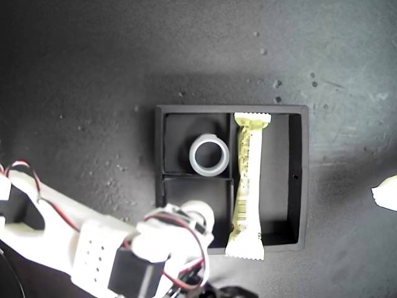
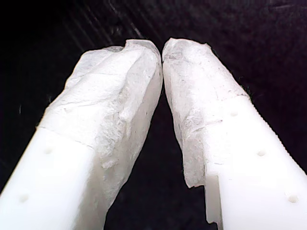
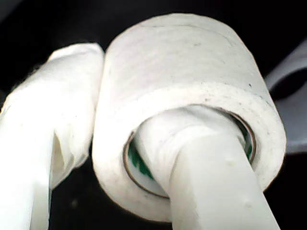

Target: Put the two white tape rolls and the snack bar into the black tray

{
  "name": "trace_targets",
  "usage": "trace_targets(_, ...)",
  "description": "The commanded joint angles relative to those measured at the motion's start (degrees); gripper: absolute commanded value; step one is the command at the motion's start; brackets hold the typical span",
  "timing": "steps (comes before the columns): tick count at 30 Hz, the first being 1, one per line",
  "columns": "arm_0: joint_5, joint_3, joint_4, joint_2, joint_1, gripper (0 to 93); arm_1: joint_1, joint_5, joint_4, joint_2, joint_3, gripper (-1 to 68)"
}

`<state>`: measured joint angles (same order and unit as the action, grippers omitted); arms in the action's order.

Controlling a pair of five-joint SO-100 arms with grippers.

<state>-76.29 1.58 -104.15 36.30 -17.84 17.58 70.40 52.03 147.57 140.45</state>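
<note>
The black tray (image 1: 299, 180) sits in the middle of the exterior view. One white tape roll (image 1: 208, 155) lies flat in a small compartment. The snack bar (image 1: 248, 186) lies along the long compartment, one crimped end resting over the tray's wall. My second gripper (image 1: 193, 222) reaches in from the exterior view's lower left. It is shut on the smaller white tape roll (image 3: 192, 57), which hangs over the other small compartment. One finger (image 3: 211, 172) passes through its greenish core and the other presses outside. My first gripper (image 2: 161, 48) is shut and holds nothing, over a dark surface.
The tray rests on a dark speckled tabletop (image 1: 93, 81). A white piece of an arm (image 1: 388, 192) pokes in at the exterior view's right edge. Red and black wires (image 1: 186, 273) loop off the second arm beside the tray's corner.
</note>
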Motion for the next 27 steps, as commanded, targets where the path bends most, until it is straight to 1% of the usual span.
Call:
trace_targets(1, -0.4, 0.1, -1.0, 2.6, 0.6, 0.0, 0.8, -0.2, -1.1, 0.8, -0.3, -0.1)
trace_targets(5, 0.8, 0.1, -1.0, 1.6, 1.8, 1.7, 1.1, -0.3, -1.1, 0.8, -0.3, -0.1)
trace_targets(9, 0.7, -0.4, -1.0, 2.2, 1.0, 12.1, 1.4, 0.0, -1.1, 0.8, 0.1, -0.1)
trace_targets(10, 0.9, -0.6, -1.0, 2.5, 0.6, 16.0, 1.4, 0.0, -1.1, 0.8, 0.1, -0.1)
trace_targets(12, 1.2, -0.7, -1.0, 3.7, 0.3, 17.9, 1.3, -0.1, -1.1, 0.8, 0.2, -0.2)
trace_targets(19, 0.4, 1.0, -1.0, 7.6, -1.2, 21.1, 1.1, -0.3, -0.9, 0.8, -0.2, -0.2)
trace_targets(22, 1.0, 3.0, -1.1, 10.4, -1.3, 20.9, 1.1, -0.3, -0.5, 0.8, -0.3, -0.2)
trace_targets(25, 0.7, 17.5, -1.1, 22.1, 0.8, 16.7, 0.8, 0.2, 2.0, 0.8, -1.1, -0.2)
trace_targets(27, -0.1, 30.3, -1.1, 33.1, 3.3, 13.5, 0.1, 2.0, 7.2, 1.1, -2.6, -0.2)
